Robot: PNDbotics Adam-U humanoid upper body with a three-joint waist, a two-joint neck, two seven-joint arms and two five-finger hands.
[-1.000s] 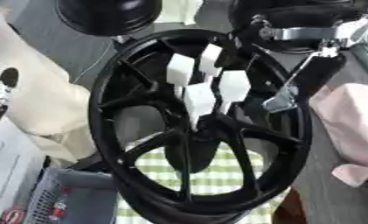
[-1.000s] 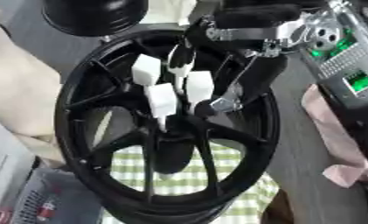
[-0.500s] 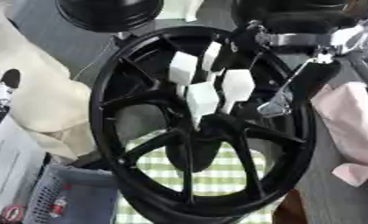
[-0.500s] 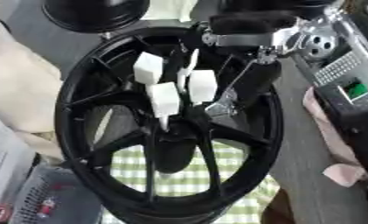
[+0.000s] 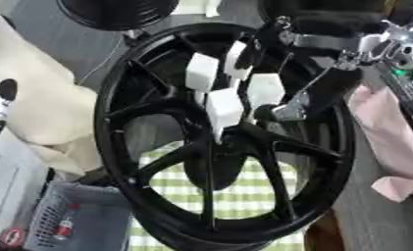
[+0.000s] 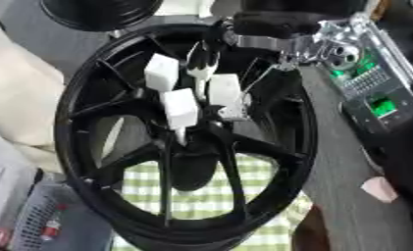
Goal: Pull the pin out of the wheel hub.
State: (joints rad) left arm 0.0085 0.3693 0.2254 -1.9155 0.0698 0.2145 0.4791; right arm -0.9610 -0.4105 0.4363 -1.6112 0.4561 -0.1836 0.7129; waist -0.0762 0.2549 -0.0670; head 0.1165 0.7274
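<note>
Now the right hand (image 5: 231,93), white-tipped fingers (image 5: 225,109) curled around the pin at the black wheel hub (image 5: 222,142), should draw straight outward.

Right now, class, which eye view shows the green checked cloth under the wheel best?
The left eye view: the green checked cloth shows broadly between the lower spokes of the black wheel. The right eye view shows the same cloth, but it lies lower in the picture and spokes and rim cover more of it.

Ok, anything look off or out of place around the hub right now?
Nothing stands out. The wheel lies flat over the checked cloth, spokes intact; the right hand, white-tipped fingers, is at the hub. A thin white pin can be made out.
</note>
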